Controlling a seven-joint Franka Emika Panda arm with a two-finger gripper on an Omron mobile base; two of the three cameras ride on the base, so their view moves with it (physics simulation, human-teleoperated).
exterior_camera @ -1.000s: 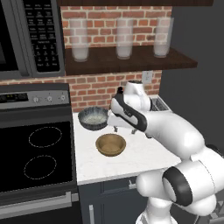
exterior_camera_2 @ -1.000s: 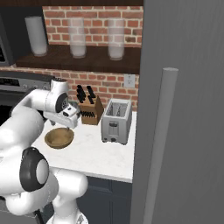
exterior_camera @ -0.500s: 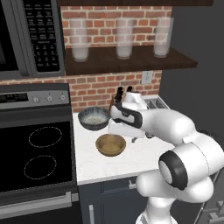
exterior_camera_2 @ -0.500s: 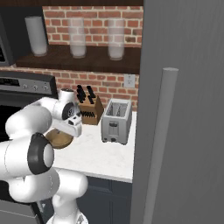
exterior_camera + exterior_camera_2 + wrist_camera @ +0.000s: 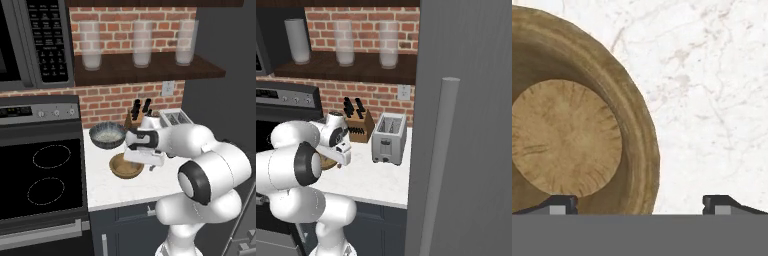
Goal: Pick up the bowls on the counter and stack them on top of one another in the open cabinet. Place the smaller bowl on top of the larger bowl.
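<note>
At lower centre of the left base view, the gripper (image 5: 145, 161) hangs over the wooden bowl (image 5: 126, 166) on the counter (image 5: 125, 187). Its jaws stand apart, apparently straddling the rim for a grip, while the dark bowl (image 5: 107, 135) waits behind.

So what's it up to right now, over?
Gripper open, low over the wooden bowl's rim, one fingertip inside, one outside. Dark bowl on the counter, untouched. Shelf holds three glasses.
</note>
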